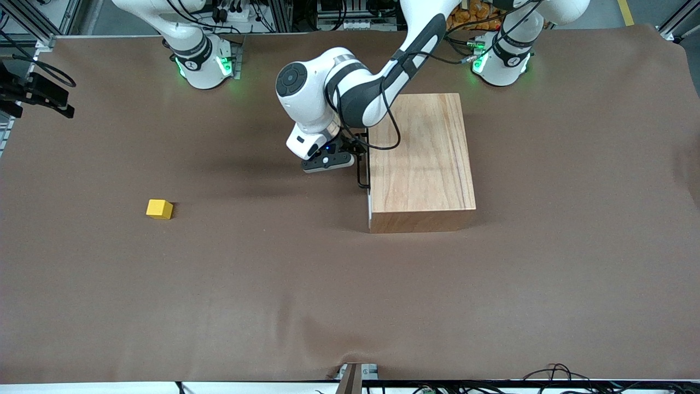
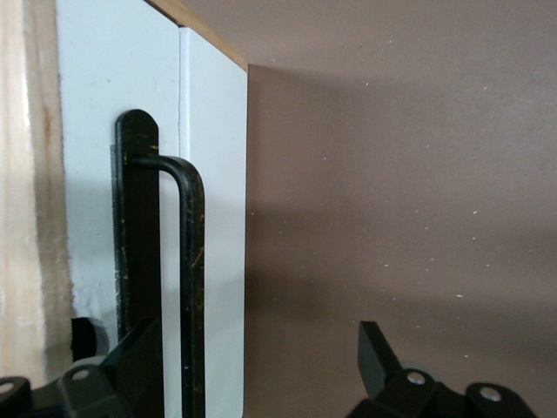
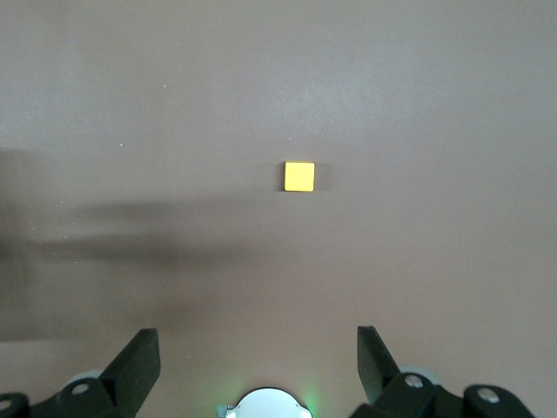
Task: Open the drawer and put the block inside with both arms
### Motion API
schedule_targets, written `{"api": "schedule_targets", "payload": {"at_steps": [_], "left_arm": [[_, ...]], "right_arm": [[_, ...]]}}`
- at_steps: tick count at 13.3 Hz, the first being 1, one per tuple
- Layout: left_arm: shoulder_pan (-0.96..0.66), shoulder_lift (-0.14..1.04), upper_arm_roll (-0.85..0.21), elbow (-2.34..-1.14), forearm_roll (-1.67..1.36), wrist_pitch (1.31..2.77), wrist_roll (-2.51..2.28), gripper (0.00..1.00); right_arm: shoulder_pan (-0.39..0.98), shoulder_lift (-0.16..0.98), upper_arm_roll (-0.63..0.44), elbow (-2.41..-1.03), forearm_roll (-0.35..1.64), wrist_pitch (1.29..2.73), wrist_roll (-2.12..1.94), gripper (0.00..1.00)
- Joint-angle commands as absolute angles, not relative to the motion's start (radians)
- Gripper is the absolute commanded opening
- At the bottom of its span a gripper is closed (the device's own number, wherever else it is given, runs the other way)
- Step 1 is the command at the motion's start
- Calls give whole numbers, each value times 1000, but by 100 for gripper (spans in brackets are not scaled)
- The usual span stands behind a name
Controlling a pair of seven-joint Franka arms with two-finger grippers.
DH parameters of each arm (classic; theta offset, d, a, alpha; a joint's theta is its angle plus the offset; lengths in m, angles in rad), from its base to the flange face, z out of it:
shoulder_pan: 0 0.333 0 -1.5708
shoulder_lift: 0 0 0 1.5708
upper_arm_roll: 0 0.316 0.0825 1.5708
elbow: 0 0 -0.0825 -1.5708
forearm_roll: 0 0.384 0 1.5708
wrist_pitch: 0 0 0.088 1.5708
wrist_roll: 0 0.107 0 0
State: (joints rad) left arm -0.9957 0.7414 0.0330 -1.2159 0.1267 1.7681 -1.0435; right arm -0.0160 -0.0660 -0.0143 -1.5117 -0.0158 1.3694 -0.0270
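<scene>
Cabinet (image 1: 422,158) stands on the tabletop (image 1: 350,284) toward the left arm's end, drawer (image 2: 213,218) shut flush, its front facing the right arm's end. Left hand (image 1: 358,158) sits at the handle (image 1: 362,174), fingers spread either side of the bar. Block (image 1: 159,209) lies well apart, toward the right arm's end, nearer the front camera. Right hand (image 3: 258,361) hangs spread above it.
</scene>
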Motion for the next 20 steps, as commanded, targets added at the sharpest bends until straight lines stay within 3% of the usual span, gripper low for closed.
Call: {"api": "schedule_targets", "payload": {"at_steps": [1,14,20], "left_arm": [[-1003,749,40,-1215,152,1756,-1008,100],[-1014,792,38,-1204,143,1763,-999,100],[-1015,790,23,-1187,133,1856,-1015,100]], "right_arm": [[-38,-48,0,-1496,-20,1361,-32,100],[-38,-46,0,-1496,-18,1359,-31,100],[-40,-46,-2,-1497,-18,1358,-32,100]]}}
